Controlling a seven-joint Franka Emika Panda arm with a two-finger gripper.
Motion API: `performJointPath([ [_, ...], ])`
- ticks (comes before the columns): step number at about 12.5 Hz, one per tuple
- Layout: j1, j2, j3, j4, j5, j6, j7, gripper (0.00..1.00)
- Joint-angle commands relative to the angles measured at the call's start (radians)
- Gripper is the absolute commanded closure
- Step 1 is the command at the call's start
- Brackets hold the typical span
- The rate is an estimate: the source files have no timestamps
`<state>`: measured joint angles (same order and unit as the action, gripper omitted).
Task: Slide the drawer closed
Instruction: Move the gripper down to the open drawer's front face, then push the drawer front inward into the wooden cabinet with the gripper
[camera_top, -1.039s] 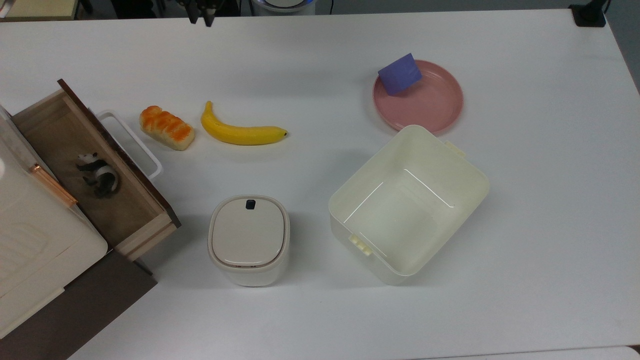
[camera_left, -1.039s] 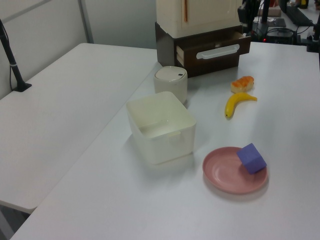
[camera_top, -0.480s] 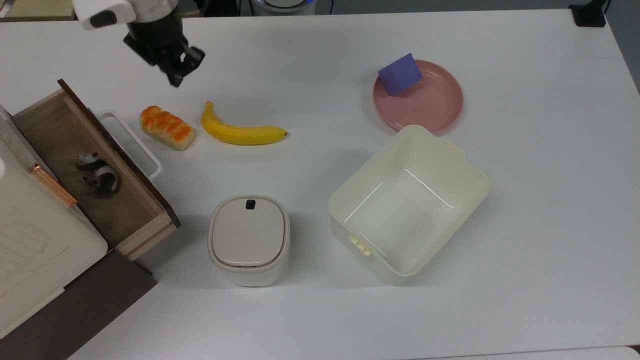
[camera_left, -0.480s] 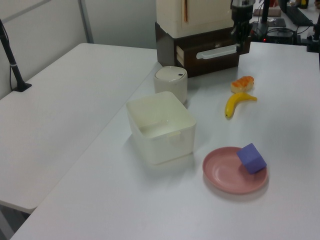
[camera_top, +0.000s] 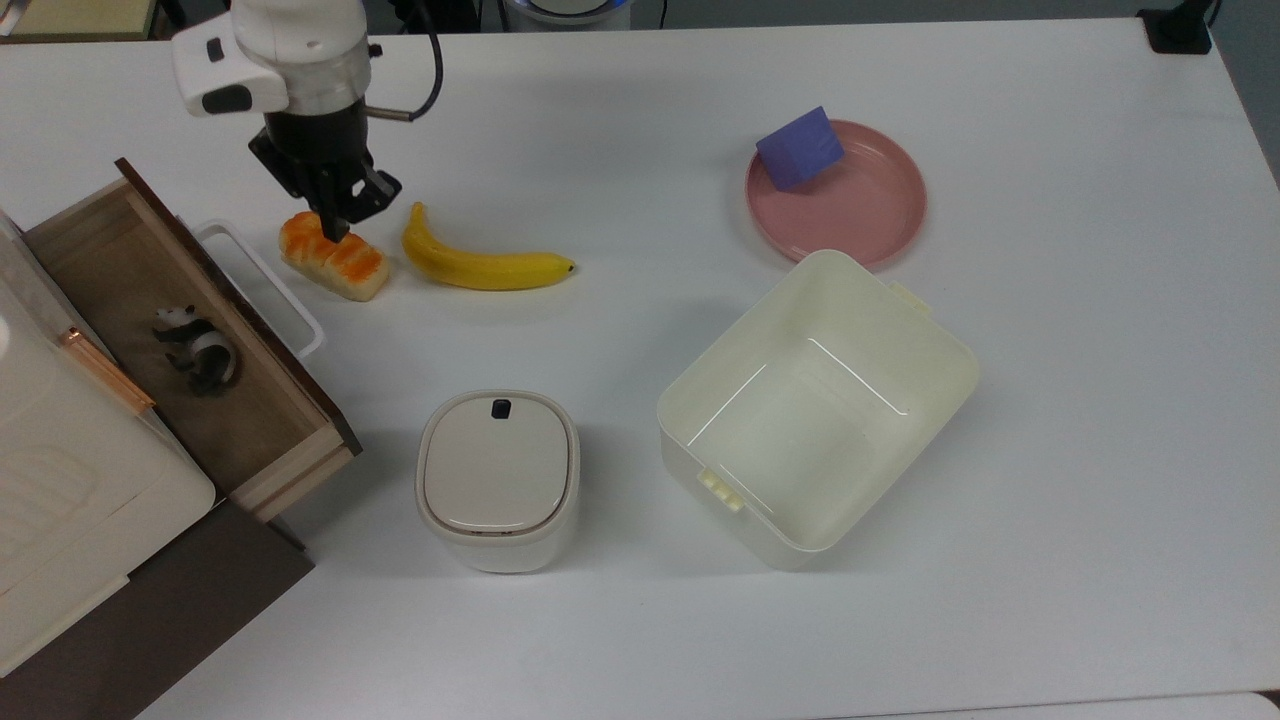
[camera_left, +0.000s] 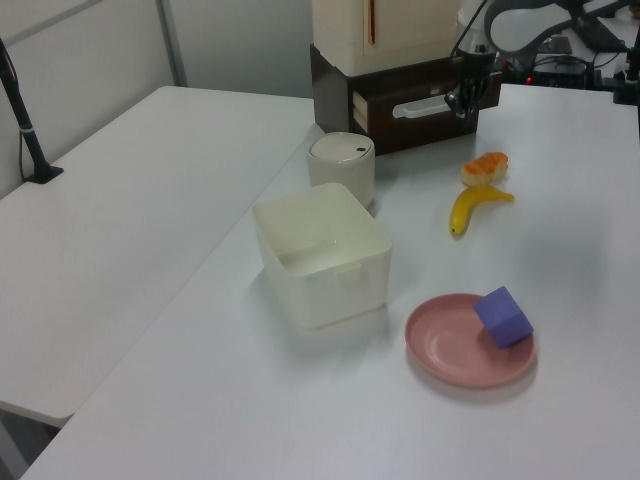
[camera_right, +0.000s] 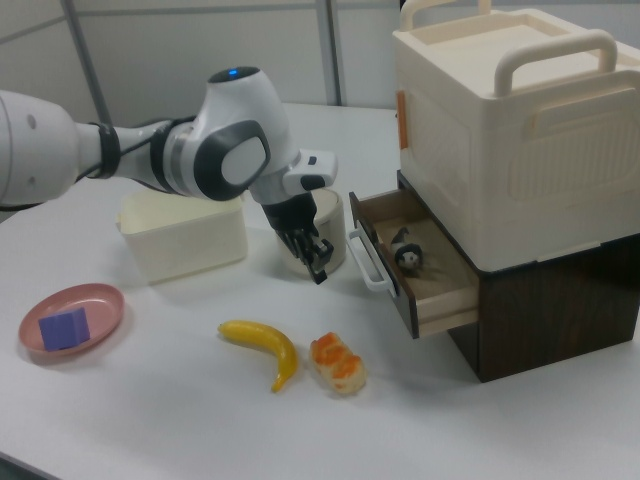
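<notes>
We are positioning the claw (camera_right: 318, 268), nearly closed and empty, near the drawer (camera_right: 420, 285); we should be pressing squarely against its white handle (camera_right: 366, 262).

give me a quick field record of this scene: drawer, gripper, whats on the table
drawer: open, pulled out of the brown cabinet
drawer contents: small black-and-white toy
handle: white loop, untouched
gripper: above the bread, short of the handle, holding nothing
table: bread, banana, lidded container, empty cream bin
plate: pink, purple block on it
on cabinet: cream case with handles
</notes>
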<state>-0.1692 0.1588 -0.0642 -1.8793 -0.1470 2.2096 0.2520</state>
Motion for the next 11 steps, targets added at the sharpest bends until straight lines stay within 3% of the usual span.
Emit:
performJointPath([
  [1,-0.018,0.056,-0.003,-0.008,-0.023,0.146,0.111,1.0],
  [6,-0.087,0.094,-0.005,-0.001,-0.025,0.359,0.289,1.0],
  [11,-0.142,0.152,-0.006,0.069,-0.037,0.436,0.401,1.0],
])
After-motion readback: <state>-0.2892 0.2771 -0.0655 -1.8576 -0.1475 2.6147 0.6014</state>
